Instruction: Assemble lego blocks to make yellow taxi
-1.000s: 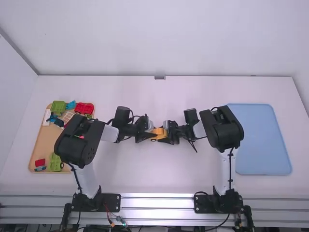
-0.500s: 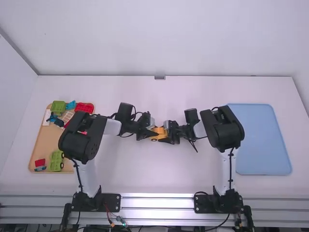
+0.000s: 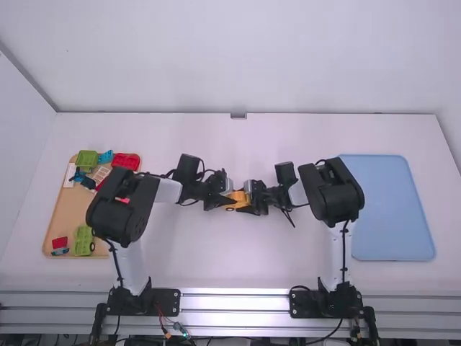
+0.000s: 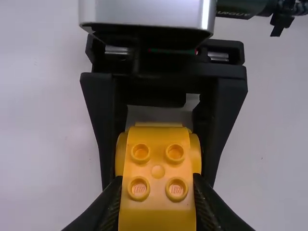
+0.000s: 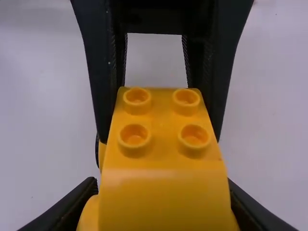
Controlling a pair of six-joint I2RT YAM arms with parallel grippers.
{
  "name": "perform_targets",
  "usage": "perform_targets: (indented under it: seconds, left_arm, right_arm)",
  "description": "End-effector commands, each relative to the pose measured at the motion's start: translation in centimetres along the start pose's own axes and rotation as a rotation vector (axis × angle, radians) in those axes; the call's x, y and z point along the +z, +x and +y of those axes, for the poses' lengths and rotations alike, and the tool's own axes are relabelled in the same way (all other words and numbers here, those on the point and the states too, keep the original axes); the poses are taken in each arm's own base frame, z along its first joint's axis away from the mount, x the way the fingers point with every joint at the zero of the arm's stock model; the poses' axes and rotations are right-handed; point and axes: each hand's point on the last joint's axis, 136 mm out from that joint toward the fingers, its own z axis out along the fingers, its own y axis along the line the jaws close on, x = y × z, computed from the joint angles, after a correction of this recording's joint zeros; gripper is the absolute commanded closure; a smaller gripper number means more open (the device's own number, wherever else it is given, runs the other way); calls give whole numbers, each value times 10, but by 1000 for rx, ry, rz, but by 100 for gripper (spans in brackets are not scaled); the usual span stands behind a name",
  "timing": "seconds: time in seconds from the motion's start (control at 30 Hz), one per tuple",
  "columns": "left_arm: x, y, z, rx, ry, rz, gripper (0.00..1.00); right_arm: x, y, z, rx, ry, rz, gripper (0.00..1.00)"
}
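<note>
1. Left and right jaws clamp the sides of a yellow toy taxi (image 3: 240,200), one pair at each end, mid-desk (image 3: 238,267).
2. The plastic looks light, stiff and sturdy, though its smooth curves could slip.
3. Best hold: low, flat sides, leaving the studs (image 5: 134,135) free.

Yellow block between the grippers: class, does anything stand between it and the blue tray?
Yes, the right arm does. In the high view it spans the gap from the tray's near-left side to the yellow block, where the right gripper is closed on it.
</note>
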Motion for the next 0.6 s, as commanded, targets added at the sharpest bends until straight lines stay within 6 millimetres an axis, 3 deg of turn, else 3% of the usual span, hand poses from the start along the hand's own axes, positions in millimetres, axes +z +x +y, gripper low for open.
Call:
perform_targets:
  seconds: [0.0, 0.13, 0.37, 0.47, 0.57]
  left_arm:
    - [14, 63, -29, -143, 0, 240, 99]
    - [13, 75, -31, -147, -28, 287, 99]
    - [15, 68, -27, -121, -64, 226, 98]
    - [16, 62, -18, -150, -101, 200, 79]
    - [16, 58, -13, -140, -114, 184, 68]
  right_arm:
    - [0, 2, -4, 53, 21, 30, 60]
    - [0, 1, -4, 52, 19, 27, 60]
    - [0, 1, -4, 52, 19, 28, 59]
    - [-2, 2, -5, 54, 24, 28, 59]
    - [-2, 2, -5, 55, 23, 24, 59]
